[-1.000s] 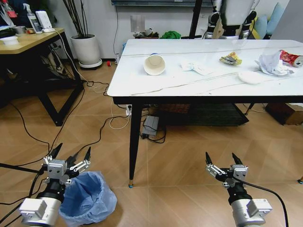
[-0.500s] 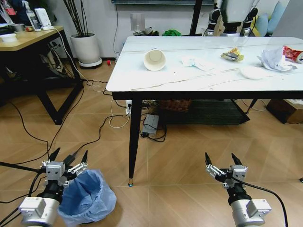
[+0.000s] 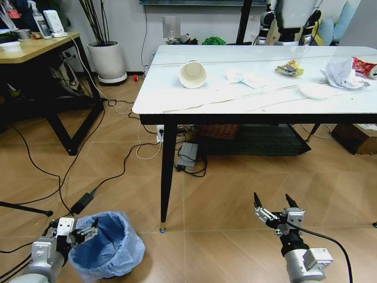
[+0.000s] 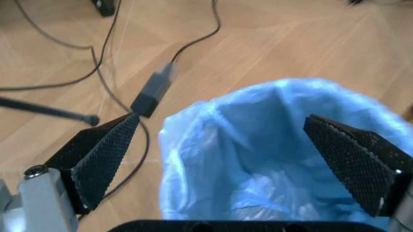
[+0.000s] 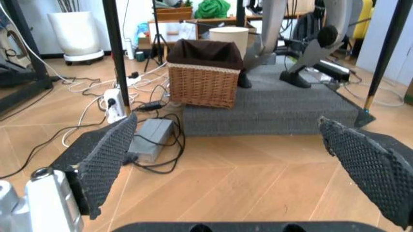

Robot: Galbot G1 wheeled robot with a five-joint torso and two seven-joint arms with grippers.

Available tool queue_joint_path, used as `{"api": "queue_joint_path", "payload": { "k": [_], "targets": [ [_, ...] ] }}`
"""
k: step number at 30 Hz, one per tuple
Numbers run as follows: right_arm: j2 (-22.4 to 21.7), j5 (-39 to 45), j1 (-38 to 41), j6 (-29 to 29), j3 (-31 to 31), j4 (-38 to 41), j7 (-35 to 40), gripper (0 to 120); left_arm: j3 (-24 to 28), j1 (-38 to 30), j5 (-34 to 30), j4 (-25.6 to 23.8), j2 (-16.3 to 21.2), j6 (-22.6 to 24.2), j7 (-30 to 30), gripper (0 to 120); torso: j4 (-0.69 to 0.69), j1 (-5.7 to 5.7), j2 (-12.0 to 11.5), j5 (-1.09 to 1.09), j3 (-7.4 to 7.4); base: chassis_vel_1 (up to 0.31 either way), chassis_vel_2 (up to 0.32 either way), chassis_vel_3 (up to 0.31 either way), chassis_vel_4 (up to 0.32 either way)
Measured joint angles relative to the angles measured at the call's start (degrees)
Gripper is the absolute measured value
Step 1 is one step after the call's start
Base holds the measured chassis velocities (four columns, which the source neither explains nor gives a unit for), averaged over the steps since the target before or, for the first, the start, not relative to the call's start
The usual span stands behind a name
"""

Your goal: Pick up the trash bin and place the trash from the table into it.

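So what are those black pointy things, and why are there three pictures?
They are a robot's pincers, its hands. One camera sits on the robot's head and looks down at the room; the other two sit on its wrists, right behind each pincer.

The left pincer is open, one finger on each side of the rim of the small round bin lined with a crinkly light-blue plastic bag. It grips nothing yet. The right pincer hangs open over the wooden floor, holding nothing.

On the glossy white marble-look table lies the rubbish: a tipped paper cup, crumpled white tissues, a yellow snack wrapper, a white round lid and a crushed red can.
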Motion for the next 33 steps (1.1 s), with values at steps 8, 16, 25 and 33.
{"api": "queue_joint_path", "payload": {
  "k": [8,16,25,33],
  "targets": [
    [0.00,0.77,0.64,-0.34,0.65,-2.82,-0.95,100,2.52,-4.93,-0.48,8.29,0.41,1.51,-0.54,100,-0.01,0.05,0.13,-0.02,0.08,0.000,0.000,0.000,0.000],
    [0.00,0.79,0.74,-0.34,0.52,-3.72,-1.40,100,2.82,-5.72,0.01,13.42,0.40,3.59,-0.19,100,0.01,0.07,0.22,0.00,0.14,0.000,0.000,0.000,0.000],
    [0.00,0.62,0.53,-0.34,0.52,-3.69,-1.55,100,3.63,-7.61,-0.12,16.97,0.79,3.47,0.62,100,0.00,0.10,0.26,0.00,0.18,0.000,0.000,0.000,0.000],
    [0.00,0.17,0.48,-0.46,0.51,-2.85,-1.55,100,4.07,-8.46,0.24,19.35,0.66,3.51,1.11,100,0.00,0.11,0.30,-0.01,0.20,0.000,0.000,0.000,0.000]
  ]
}}
